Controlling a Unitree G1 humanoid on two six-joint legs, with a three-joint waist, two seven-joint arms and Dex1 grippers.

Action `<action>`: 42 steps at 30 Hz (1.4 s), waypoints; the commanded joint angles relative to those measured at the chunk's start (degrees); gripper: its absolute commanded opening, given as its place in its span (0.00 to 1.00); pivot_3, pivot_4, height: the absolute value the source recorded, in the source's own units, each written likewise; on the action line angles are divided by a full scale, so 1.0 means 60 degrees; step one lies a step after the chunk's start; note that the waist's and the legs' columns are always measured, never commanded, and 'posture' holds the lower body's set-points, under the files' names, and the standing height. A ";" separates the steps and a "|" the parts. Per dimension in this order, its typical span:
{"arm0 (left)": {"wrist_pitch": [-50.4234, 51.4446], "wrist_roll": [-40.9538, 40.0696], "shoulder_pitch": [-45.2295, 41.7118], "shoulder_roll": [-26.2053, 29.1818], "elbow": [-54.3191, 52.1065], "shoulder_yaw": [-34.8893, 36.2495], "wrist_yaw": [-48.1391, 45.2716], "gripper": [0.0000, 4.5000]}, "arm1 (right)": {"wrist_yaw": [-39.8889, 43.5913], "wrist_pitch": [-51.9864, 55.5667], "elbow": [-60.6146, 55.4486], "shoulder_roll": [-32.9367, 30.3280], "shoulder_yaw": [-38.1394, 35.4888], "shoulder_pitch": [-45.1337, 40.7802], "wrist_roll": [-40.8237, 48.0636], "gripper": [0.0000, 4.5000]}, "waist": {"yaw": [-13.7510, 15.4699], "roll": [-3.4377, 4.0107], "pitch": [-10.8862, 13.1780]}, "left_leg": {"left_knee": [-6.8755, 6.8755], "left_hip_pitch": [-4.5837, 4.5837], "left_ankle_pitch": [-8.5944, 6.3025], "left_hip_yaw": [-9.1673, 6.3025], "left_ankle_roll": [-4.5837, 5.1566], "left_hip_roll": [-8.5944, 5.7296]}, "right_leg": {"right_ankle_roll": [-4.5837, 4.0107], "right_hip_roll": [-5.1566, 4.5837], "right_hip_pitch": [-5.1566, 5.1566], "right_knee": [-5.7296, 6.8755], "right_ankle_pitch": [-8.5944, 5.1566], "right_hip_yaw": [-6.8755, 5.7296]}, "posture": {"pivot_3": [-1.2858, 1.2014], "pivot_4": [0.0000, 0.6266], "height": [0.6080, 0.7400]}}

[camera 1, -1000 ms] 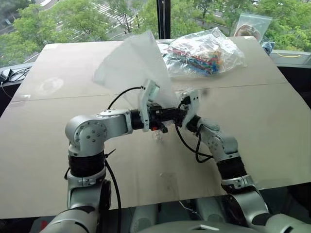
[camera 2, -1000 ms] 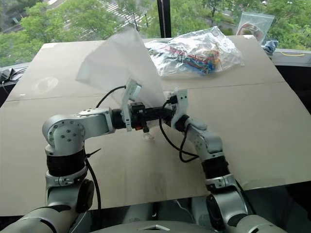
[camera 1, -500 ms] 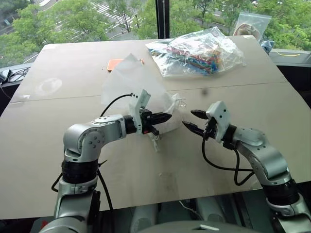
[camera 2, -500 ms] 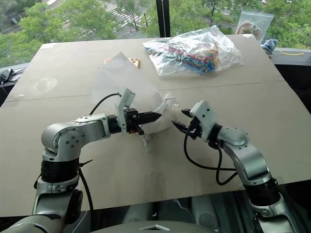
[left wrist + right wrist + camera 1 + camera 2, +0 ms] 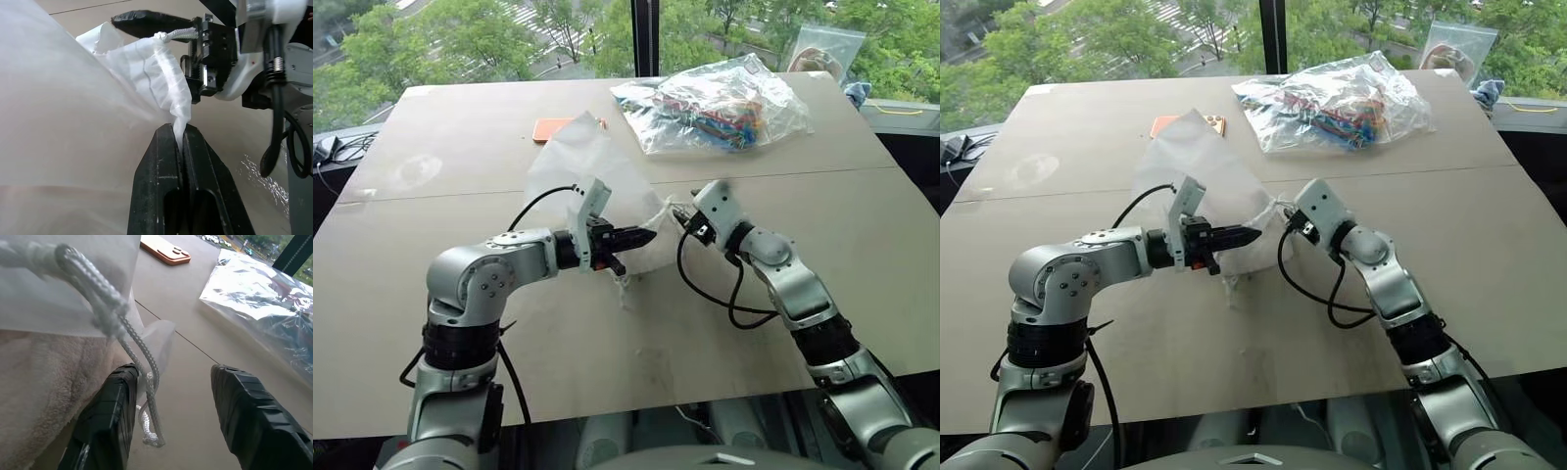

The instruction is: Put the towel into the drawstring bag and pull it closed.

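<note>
A tan tabletop point(image 5: 862, 255) stands before tree-filled windows. On it lies the drawstring bag point(image 5: 578, 171), the towel point(image 5: 44, 377) already inside near its mouth. The left gripper point(image 5: 181, 142) is clamped tight on the bag's gathered rim. The right gripper point(image 5: 186, 416) is nearer the cord point(image 5: 127, 333) — jaws parted, holding nothing, the cord hanging just against one finger point(image 5: 110, 416). Judgement: the cord's length runs away from the mouth towards the right jaws, so the closing pull falls to that arm.

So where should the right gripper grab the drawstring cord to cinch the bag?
Probably the cord just below its knot: it hangs free between the open right gripper fingers. Come from the mouth side, opposite the left gripper, which pinches the drawstring bag.
</note>
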 commanded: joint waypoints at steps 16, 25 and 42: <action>-0.1529 -0.0241 -0.0280 0.0301 0.1263 0.1099 -0.1075 0.06 | 0.0056 0.0320 -0.1377 -0.0679 -0.0668 0.0498 -0.0146 0.00 | -0.0025 0.0001 0.0000 | 0.0002 -0.0001 -0.0002 -0.0003 0.0004 0.0000 | 0.0000 0.0002 -0.0004 0.0009 0.0000 -0.0005 | 0.52 0.24 1.00; -0.1247 -0.0435 0.1102 0.2495 0.2333 0.1854 -0.3068 0.73 | -0.0083 0.0881 -0.2199 -0.0688 -0.0816 0.0608 -0.0239 0.00 | -0.0118 0.0004 0.0002 | -0.0008 0.0002 -0.0002 0.0007 0.0005 0.0006 | -0.0003 0.0012 -0.0021 0.0018 -0.0002 0.0010 | 0.52 0.24 1.00; -0.3397 0.1791 0.3262 0.1250 -0.0427 -0.1070 -0.2276 0.73 | 0.0397 0.0877 -0.2319 -0.0668 -0.0511 0.0696 -0.0355 0.00 | 0.0172 0.0003 0.0004 | -0.0007 -0.0024 -0.0002 0.0004 0.0005 0.0001 | -0.0012 0.0000 -0.0042 0.0031 -0.0008 0.0001 | 0.52 0.24 1.00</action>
